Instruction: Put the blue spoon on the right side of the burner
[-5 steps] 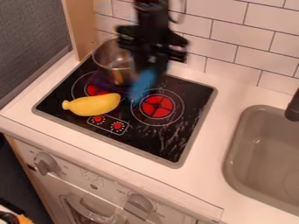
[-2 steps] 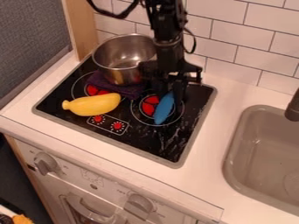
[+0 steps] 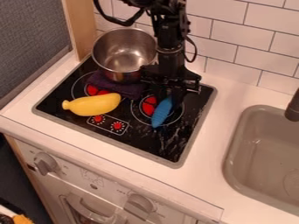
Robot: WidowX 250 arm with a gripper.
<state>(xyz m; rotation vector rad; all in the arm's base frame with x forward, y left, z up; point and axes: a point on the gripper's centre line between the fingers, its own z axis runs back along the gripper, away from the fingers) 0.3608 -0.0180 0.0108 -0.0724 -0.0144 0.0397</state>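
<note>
showing white counter, black cooktop, grey sink, white tiled wall

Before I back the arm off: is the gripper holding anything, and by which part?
I can't tell for certain. The wall-side end of the blue spoon is at the gripper, but whether it is gripped there is unclear.

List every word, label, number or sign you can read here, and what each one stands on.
No text is legible.
Left knob: marks beside it, too small to read.
Right knob: marks beside it, too small to read.
Front panel: a faint printed mark between the knobs, too small to read.
Blue spoon: no lettering seen.
</note>
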